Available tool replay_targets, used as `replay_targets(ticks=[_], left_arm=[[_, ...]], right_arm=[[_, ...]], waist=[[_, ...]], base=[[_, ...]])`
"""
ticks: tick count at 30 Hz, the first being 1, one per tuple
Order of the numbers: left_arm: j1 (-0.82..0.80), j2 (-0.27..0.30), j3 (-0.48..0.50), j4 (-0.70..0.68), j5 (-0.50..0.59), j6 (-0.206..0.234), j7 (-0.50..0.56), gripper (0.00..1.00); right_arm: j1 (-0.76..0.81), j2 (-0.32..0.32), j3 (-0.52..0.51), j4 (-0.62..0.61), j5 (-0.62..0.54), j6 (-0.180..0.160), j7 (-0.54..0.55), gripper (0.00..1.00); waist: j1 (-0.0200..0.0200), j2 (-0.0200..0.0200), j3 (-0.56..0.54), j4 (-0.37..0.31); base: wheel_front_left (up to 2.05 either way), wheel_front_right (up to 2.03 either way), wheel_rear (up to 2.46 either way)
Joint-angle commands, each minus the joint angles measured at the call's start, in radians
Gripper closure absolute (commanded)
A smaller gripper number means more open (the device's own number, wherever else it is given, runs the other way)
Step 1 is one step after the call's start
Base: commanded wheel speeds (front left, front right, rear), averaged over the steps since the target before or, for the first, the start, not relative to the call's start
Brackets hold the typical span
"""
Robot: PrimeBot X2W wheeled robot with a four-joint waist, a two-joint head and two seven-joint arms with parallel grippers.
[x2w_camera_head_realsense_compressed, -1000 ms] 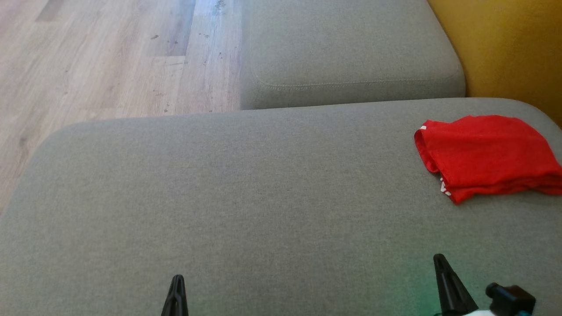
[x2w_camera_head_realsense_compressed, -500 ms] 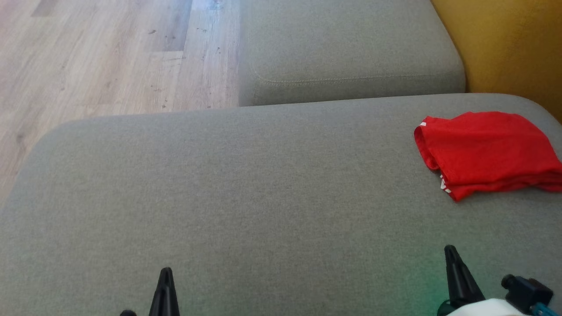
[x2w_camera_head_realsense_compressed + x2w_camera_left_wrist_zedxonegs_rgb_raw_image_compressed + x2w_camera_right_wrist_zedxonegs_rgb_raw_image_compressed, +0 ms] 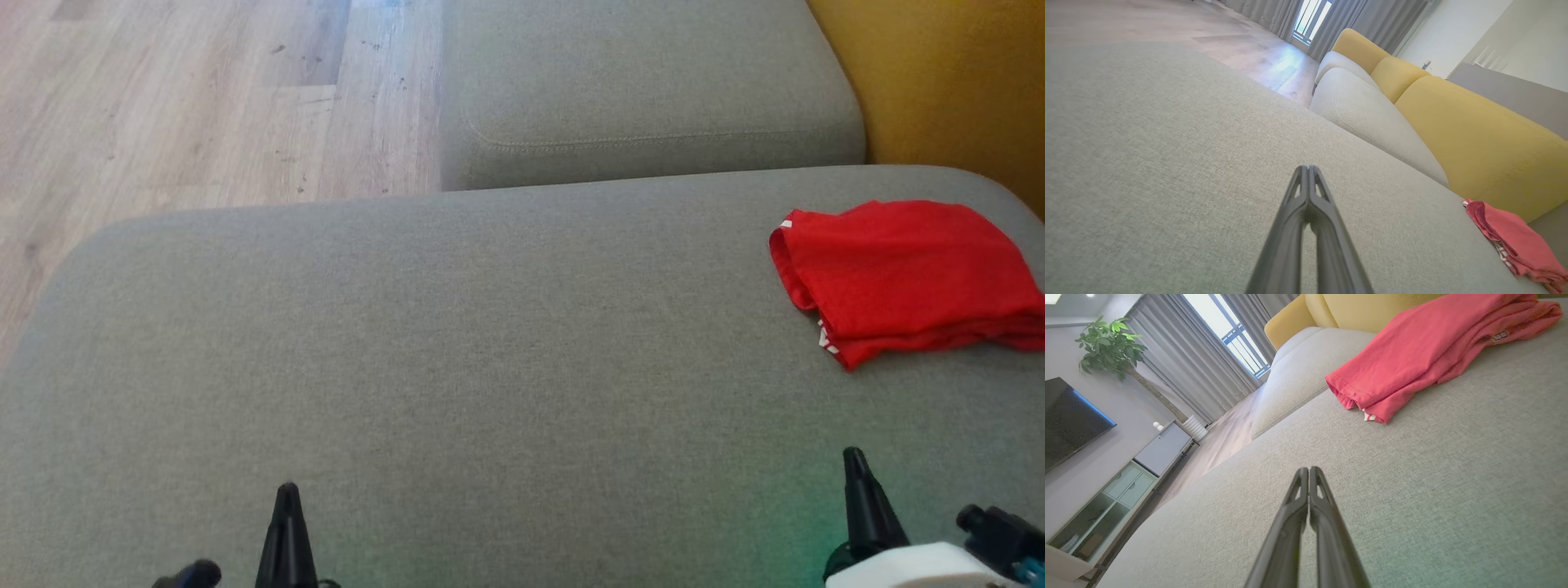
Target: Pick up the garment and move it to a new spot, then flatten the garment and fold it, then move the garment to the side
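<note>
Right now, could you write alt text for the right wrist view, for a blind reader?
A folded red garment lies on a grey sofa cushion, beyond the right tool, whose dark fingers are shut and empty. Behind stand a yellow backrest, grey curtains, a plant and a television.

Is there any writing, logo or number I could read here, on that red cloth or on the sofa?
Nothing here reads as a word or number.
On the red garment: white marks at its folded edge, too small to read.
On the same garment, right wrist view: a small pale print, blurred, unreadable.
On the grey sofa cushion: no writing.
</note>
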Motion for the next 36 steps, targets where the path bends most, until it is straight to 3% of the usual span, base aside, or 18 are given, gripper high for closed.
replay_targets(ticks=[1,36], left_arm=[[-0.048,0.010,0.021,-0.024,-0.025,-0.006,0.005,1.00],[-0.147,0.016,0.113,0.019,-0.420,-0.074,0.095,1.00]], right_arm=[[-0.066,0.000,-0.003,-0.038,0.026,0.000,0.005,1.00],[-0.142,0.012,-0.065,-0.044,0.402,-0.001,0.100,1.00]], waist=[[-0.0001,-0.0001,0.001,0.000],[-0.0001,-0.0001,0.035,-0.010]], base=[[0.00,0.00,0.00],[0.00,0.00,0.00]])
